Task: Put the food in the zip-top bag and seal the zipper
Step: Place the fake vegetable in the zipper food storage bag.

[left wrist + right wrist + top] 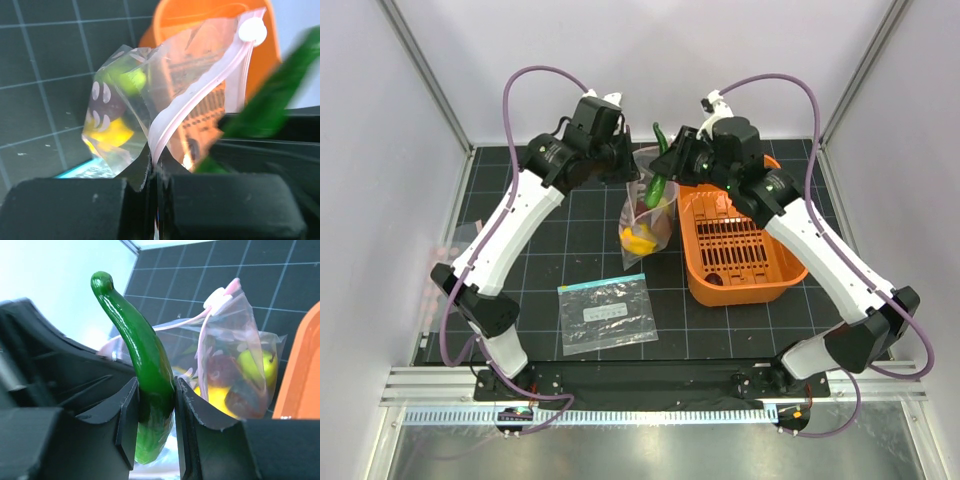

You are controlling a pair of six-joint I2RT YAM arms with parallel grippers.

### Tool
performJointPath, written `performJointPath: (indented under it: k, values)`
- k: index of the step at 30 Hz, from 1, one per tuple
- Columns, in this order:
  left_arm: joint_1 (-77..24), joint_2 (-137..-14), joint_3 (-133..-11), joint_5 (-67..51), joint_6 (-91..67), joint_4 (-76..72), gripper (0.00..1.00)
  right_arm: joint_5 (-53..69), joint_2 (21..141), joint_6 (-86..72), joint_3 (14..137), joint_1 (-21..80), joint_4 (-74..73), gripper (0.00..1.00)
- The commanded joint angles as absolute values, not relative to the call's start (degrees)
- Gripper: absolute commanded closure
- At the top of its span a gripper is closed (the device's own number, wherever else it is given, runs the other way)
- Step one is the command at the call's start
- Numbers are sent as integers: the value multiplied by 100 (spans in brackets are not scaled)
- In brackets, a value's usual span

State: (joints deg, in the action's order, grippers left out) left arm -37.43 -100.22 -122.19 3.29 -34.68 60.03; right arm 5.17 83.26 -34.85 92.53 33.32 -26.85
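black gridded surface (590, 238) below; at frame centre my left gripper (154, 176) pinches shut on the zip-top bag (200, 75) mouth, my right gripper (156, 395) clamps the green chili (145, 355). next, i'd lower it past the zipper (162, 125).

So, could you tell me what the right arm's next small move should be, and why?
Probably lower the right gripper slightly, easing the green chili into the zip-top bag: it is clamped by the open mouth, which the left gripper holds by the pink zipper.
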Motion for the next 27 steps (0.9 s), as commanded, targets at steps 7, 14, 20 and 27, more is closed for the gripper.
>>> performJointPath:
  k: [7,14,20,27]
  values:
    - [-3692,-9712,-12384,-325,-4175,5660,98,-422,8007,-2874,8992,3770,-2206,77]
    - [-3604,-9712,-12437,-387,-4307,5590,98,-729,7664,-2883,8736,3955,-2346,19]
    - [-3595,-9668,-12401,-299,-4254,5607,98,-1150,7550,-2891,9008,3955,-2873,22]
    - [-3595,-9589,-12331,-123,-4175,5599,98,-1529,7857,-3137,9510,3955,-3954,31]
